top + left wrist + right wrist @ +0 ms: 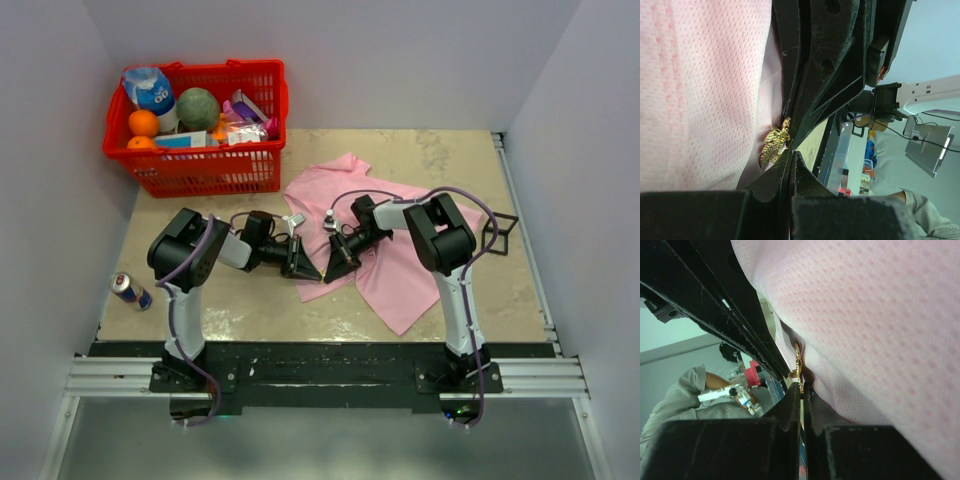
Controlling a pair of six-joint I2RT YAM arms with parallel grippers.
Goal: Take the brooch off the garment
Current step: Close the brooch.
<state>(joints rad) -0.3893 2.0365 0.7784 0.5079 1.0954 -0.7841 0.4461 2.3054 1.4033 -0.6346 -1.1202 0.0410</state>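
Observation:
The garment (400, 255) is a pink T-shirt spread at centre right of the table. My two grippers meet tip to tip at its lower left edge: left gripper (303, 268), right gripper (337, 266). The brooch (773, 145), a small gold cluster, is pinned to the pink cloth (695, 100) between both sets of tips. In the right wrist view the brooch (798, 365) shows edge-on, its lower end running into my shut right gripper (802, 388). My left gripper (791, 159) is shut, its tip against the brooch and cloth, with nothing visible between the pads. From above the brooch shows as a small gold speck.
A red basket (200, 172) with fruit and packages stands at the back left. A drink can (130, 291) lies at the left edge. A black wire stand (500, 236) sits right of the shirt. Walls close in on both sides.

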